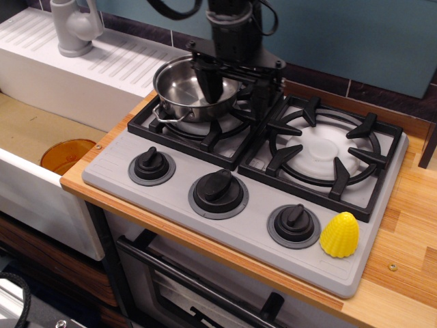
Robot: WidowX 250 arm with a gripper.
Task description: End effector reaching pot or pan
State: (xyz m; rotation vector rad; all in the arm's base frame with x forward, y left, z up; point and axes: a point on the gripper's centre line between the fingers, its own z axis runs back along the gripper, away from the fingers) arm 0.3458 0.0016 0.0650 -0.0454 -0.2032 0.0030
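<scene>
I am holding the end effector (235,92) with its jaws apart, straddling the right rim of the pot (186,87), which is sitting on the left burner grate (205,116). I am worrying that 1 finger catches the rim and tips or shoves the pot.

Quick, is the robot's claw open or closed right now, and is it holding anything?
Gripper: open, holding nothing; one finger is down inside the pot, the other outside its right rim.
</scene>
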